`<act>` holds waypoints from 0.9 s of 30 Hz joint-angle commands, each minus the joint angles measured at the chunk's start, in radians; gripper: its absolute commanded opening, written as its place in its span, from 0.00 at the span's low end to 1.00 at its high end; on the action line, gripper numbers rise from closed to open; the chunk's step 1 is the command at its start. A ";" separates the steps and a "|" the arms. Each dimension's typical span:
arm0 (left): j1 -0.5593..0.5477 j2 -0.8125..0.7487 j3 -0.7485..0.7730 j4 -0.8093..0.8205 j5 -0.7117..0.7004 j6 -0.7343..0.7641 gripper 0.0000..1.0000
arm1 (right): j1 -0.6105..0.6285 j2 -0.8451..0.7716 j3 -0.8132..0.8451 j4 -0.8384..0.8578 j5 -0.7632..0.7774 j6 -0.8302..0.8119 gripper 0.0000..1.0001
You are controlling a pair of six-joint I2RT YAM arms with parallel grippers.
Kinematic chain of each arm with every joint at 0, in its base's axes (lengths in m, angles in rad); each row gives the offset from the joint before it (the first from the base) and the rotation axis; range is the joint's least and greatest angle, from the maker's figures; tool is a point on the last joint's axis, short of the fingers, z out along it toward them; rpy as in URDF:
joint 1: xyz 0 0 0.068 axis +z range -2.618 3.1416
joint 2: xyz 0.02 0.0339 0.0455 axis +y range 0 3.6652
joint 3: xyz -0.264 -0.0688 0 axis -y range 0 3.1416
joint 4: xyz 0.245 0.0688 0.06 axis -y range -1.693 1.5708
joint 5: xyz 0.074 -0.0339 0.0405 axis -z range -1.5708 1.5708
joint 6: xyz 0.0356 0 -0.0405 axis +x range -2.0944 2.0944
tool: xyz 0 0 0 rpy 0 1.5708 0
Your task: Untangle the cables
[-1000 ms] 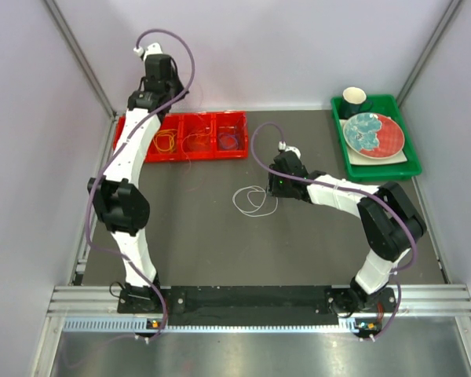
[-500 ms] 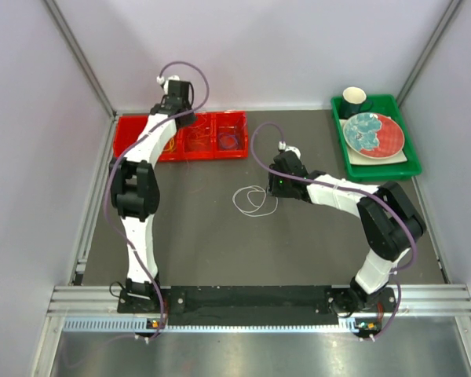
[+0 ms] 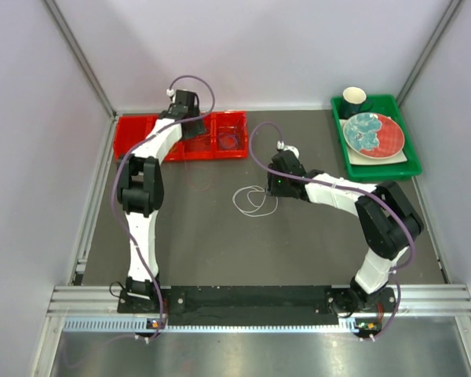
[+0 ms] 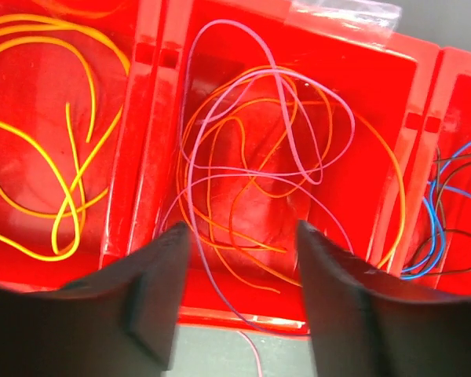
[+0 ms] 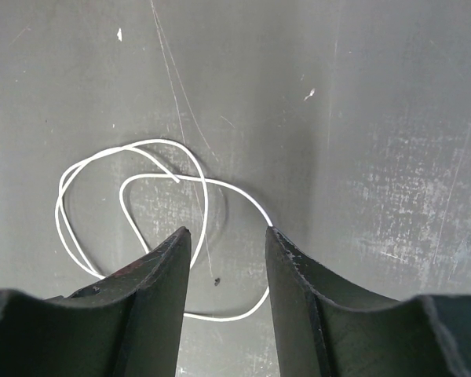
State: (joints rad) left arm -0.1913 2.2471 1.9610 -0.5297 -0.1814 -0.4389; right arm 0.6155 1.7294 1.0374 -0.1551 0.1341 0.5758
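The red tray (image 3: 133,151) at the back left holds the sorted cables. My left gripper (image 3: 190,126) hovers over its third compartment from the left, jaws open and nothing gripped. In the left wrist view, between and beyond the gripper (image 4: 243,236), orange cable loops (image 4: 220,149) lie mixed with a purple cable (image 4: 294,149). One purple strand trails over the tray's near wall onto the table. Yellow cable (image 4: 68,149) lies in the second compartment from the left. A white cable (image 3: 251,202) lies looped mid-table. My right gripper (image 3: 271,188) stands open just above it, the white cable (image 5: 206,204) passing under the jaws (image 5: 228,232).
Blue and dark wires (image 4: 436,220) lie in the tray's right compartment. A green tray (image 3: 412,169) at the back right carries a dark cup (image 3: 354,99) and a red and teal plate (image 3: 373,133). Grey walls close in the table.
My left arm came down toward the red tray, and its jaws have opened. The right arm and the white cable have not moved.
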 commanded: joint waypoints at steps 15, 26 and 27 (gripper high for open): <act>-0.007 -0.508 -0.576 0.131 -0.093 0.019 0.72 | 0.015 0.001 0.050 0.008 0.016 -0.013 0.43; -0.007 -0.400 -0.622 0.192 -0.086 0.025 0.65 | 0.015 -0.001 0.047 0.006 0.016 -0.013 0.43; -0.007 -0.390 -0.617 0.201 -0.087 0.029 0.64 | 0.015 -0.001 0.049 0.008 0.015 -0.013 0.43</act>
State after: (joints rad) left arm -0.1989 1.8202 1.3445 -0.4183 -0.2554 -0.4221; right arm 0.6189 1.7294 1.0485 -0.1654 0.1379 0.5755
